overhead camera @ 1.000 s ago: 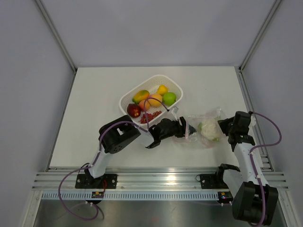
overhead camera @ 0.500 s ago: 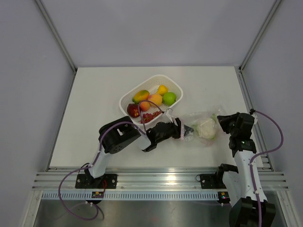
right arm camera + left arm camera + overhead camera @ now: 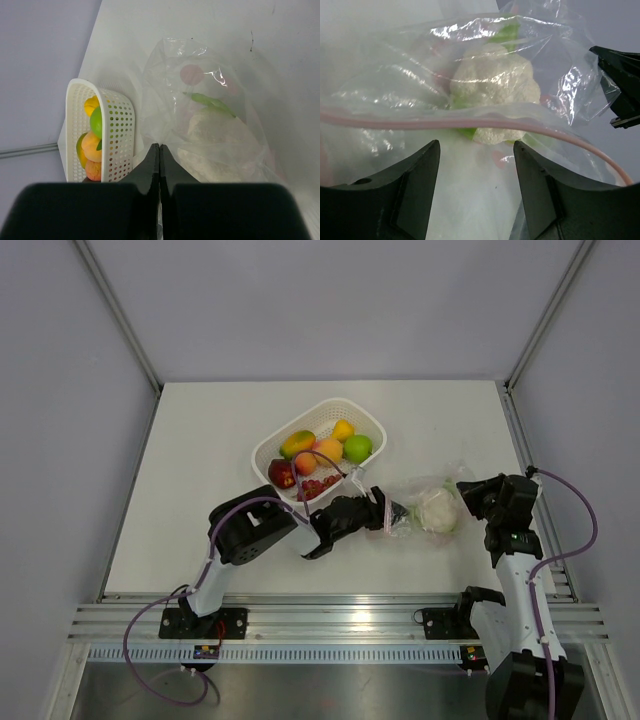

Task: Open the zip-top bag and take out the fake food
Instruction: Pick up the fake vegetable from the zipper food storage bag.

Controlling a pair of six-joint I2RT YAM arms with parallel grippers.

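Observation:
The clear zip-top bag [image 3: 420, 512] lies on the table right of the basket, and its pink zip strip [image 3: 470, 123] crosses just ahead of my left fingers. Inside it sits one piece of fake food, a white cauliflower [image 3: 437, 510] with green leaves [image 3: 210, 101]. My left gripper [image 3: 386, 512] is open at the bag's zip end, with thin film lying between its fingers [image 3: 420, 190]. On the bag's far end, my right gripper [image 3: 159, 148] is shut, pinching a fold of the plastic. More fake food, apples and orange and yellow pieces [image 3: 328, 450], lies in the basket.
The white perforated basket [image 3: 372, 423] stands just behind and left of the bag, close to my left arm. It shows in the right wrist view as the basket [image 3: 114, 131] beside the bag. Metal frame rails run along both table sides and the near edge.
My right gripper has risen a little with the bag's end. My left gripper pulled back a little to the left and its jaws widened slightly.

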